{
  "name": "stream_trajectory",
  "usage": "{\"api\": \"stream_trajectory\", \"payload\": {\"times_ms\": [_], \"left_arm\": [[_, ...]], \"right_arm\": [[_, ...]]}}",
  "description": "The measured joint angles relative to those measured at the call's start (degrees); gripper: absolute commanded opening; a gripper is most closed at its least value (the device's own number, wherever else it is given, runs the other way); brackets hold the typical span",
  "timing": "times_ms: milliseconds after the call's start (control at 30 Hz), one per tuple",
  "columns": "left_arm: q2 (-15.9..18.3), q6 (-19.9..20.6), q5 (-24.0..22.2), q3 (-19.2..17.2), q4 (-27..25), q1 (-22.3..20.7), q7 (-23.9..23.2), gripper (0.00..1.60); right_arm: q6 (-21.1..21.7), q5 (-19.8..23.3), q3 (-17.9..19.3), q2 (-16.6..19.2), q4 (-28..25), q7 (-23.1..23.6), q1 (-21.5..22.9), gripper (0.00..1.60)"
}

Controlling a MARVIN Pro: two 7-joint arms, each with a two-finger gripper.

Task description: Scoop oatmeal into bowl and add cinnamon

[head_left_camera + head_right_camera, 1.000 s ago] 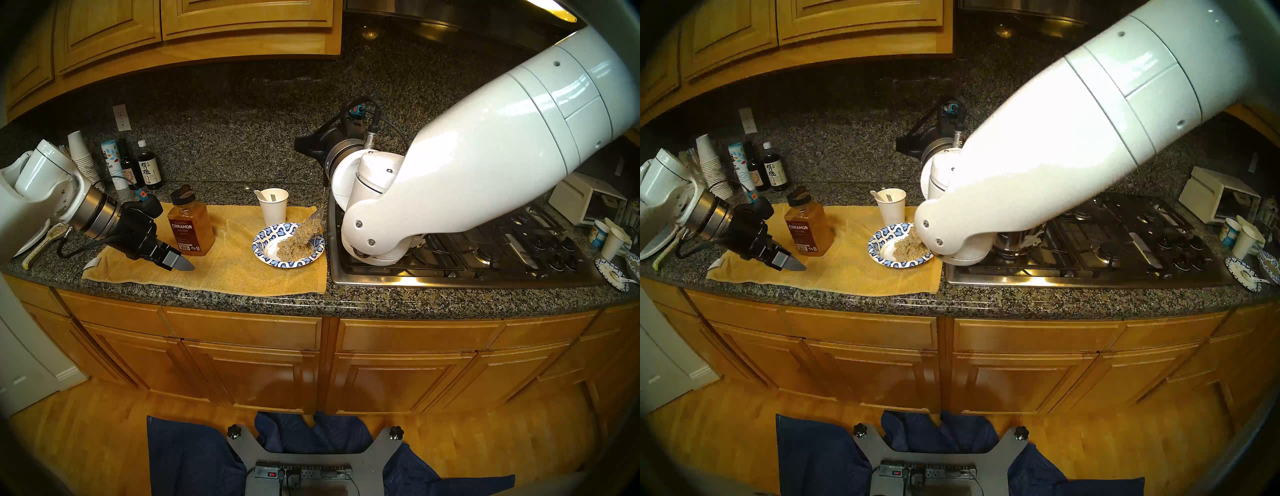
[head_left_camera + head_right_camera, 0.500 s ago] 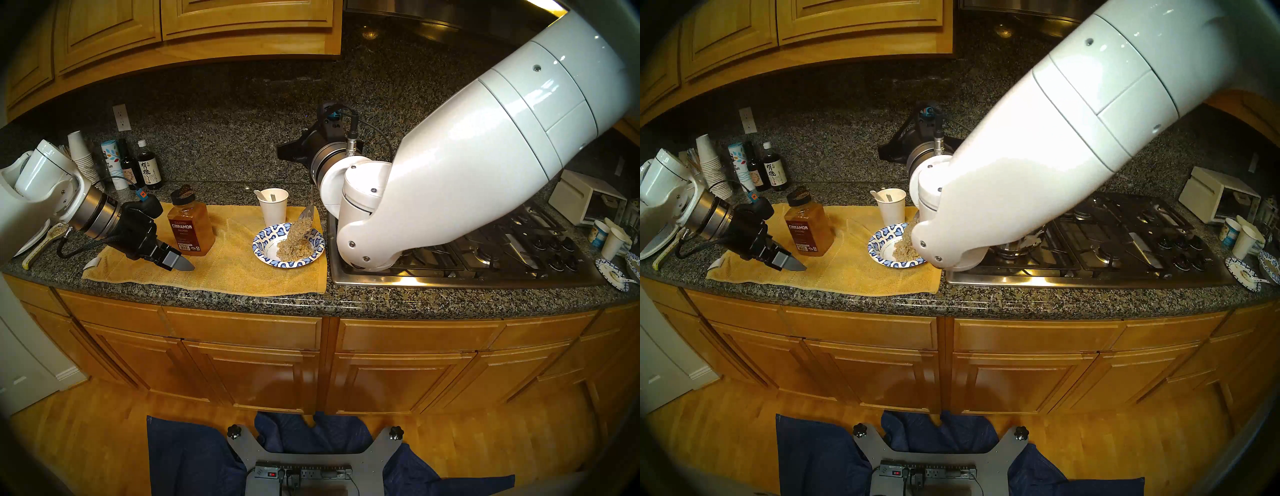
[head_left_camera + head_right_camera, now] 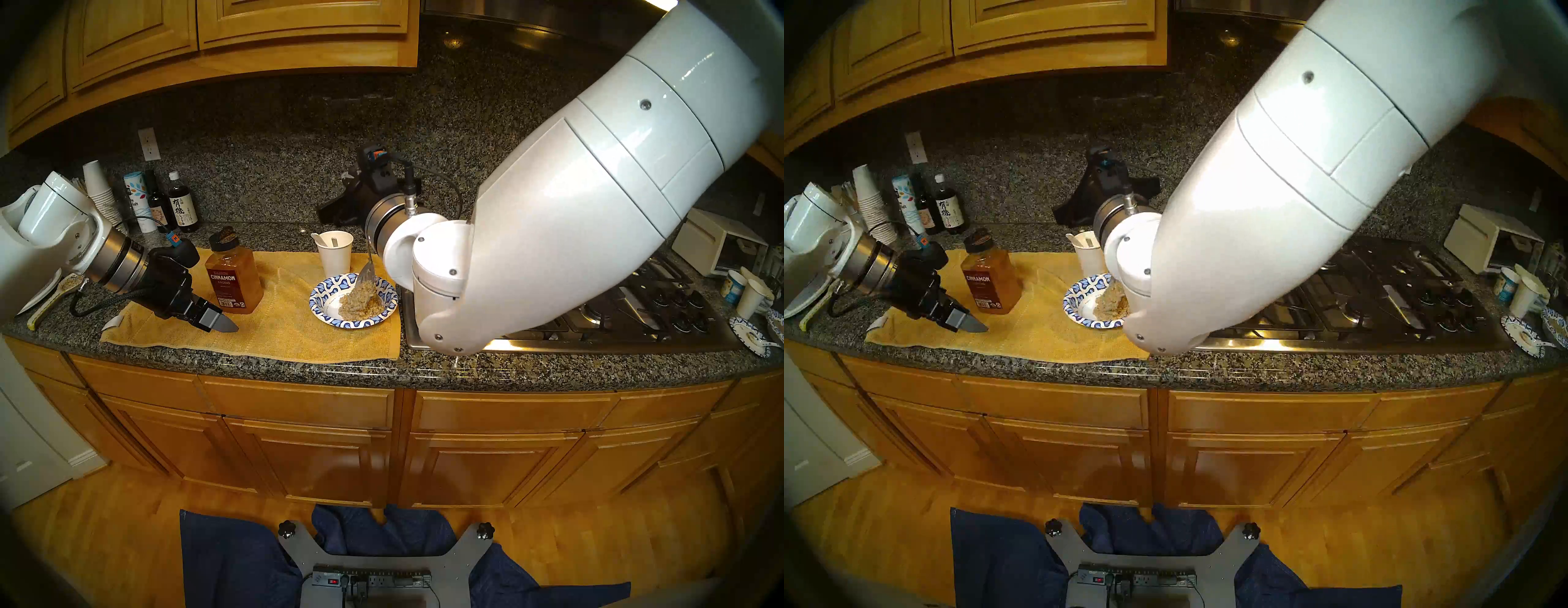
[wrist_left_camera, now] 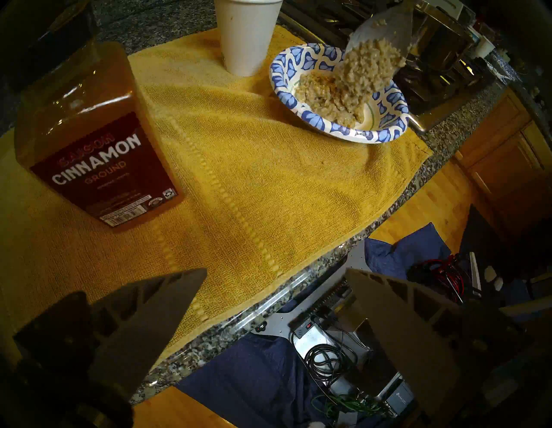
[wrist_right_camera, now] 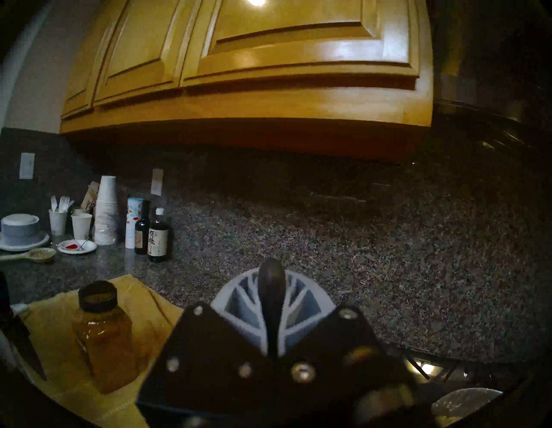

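- The left hand (image 3: 218,323) hangs over the front of the yellow towel (image 3: 280,322) with its two fingers (image 4: 155,302) spread wide and nothing in them.
- The cinnamon (image 3: 233,278) stands upright on the towel, just beside that hand and behind it. The jar is tall, so I think a bump from the side could tip it over.
- Its black cap (image 3: 224,238) looks flipped open, so a tip could spill brown powder on the towel.
- There is open towel between the jar and the bowl (image 3: 324,299). That is good room for the left hand to move.
- The white paper cup (image 3: 336,254) stands just behind the bowl. It is light and could get knocked if the spoon swings back.
- The bowl sits near the right end of the towel, close to the stove (image 3: 572,327) and not far from the front edge of the surface (image 3: 424,369). It is only paper, so a hard push might slide it.
- The oatmeal (image 3: 359,303) is piled in the bowl. More hangs in a sticky lump (image 4: 370,68) from the spoon (image 3: 368,271) down to the pile.
- The lump may cling and drop on the rim or the towel if the spoon pulls away fast.
- The right hand (image 5: 270,302) is clenched on the spoon handle, up above the bowl.
- The big right arm (image 3: 551,220) hangs low over the stove, so room there is tight.
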Motion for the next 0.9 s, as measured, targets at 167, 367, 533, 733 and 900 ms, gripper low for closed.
{"api": "stream_trajectory", "payload": {"times_ms": [167, 367, 533, 733, 900], "left_arm": [[0.0, 0.0, 0.0, 0.0, 0.0, 0.0, 0.0, 1.6], [0.0, -0.1, 0.0, 0.0, 0.0, 0.0, 0.0, 1.6], [0.0, -0.1, 0.0, 0.0, 0.0, 0.0, 0.0, 1.6], [0.0, -0.1, 0.0, 0.0, 0.0, 0.0, 0.0, 1.6], [0.0, -0.2, 0.0, 0.0, 0.0, 0.0, 0.0, 1.6]], "right_arm": [[0.0, -1.2, -0.9, -0.5, 0.5, 0.0, 0.2, 0.0], [0.0, -2.1, -1.8, -0.1, 3.1, 0.0, 1.2, 0.0], [0.0, -3.0, -2.1, 0.2, 4.7, 0.0, 1.9, 0.0], [0.0, -4.6, -1.9, -0.2, 4.4, 0.0, 1.8, 0.0], [0.0, -6.0, -1.9, -1.0, 3.2, 0.0, 1.2, 0.0]]}}
